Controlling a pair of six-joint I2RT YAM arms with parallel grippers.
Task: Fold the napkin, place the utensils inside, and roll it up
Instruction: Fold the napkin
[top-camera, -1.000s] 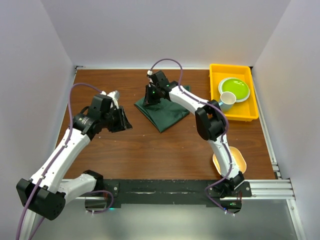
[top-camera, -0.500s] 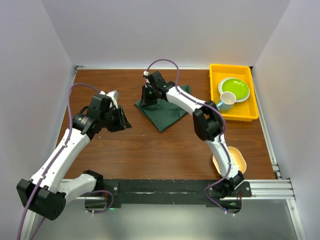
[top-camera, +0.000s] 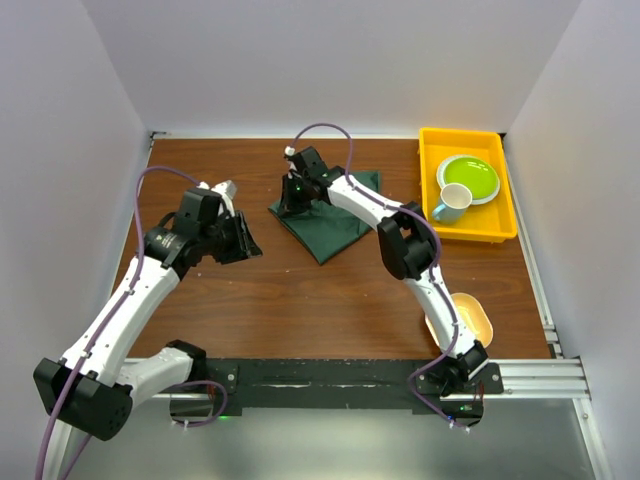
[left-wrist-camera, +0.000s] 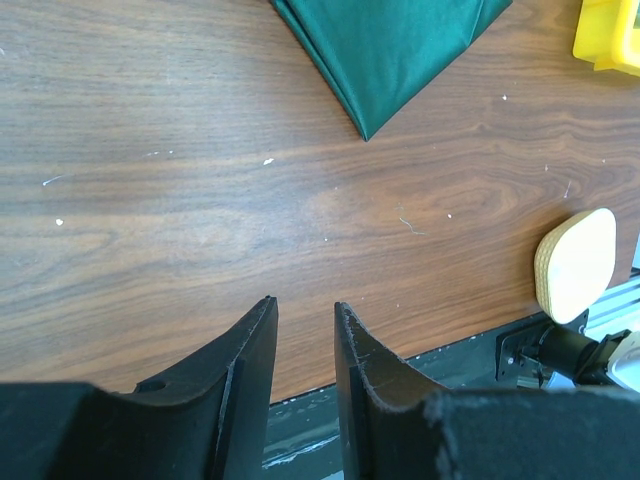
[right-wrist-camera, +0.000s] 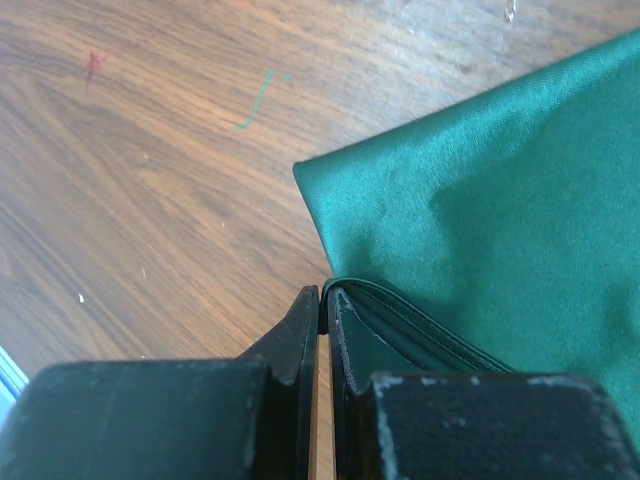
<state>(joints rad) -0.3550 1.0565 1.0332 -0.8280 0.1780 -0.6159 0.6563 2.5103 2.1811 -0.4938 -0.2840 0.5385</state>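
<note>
Right end effector clenched on a napkin edge, upper centre of the overhead view. Left end effector released, empty. Folding looks partway; no spoon in view, and rolling not begun.

Bright even light, soft shadows, sharp focus

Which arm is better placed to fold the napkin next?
Right. The right gripper is shut on the edge of the napkin, near a corner. The left gripper hangs over the table, jaws apart and empty, away from the napkin.
</note>
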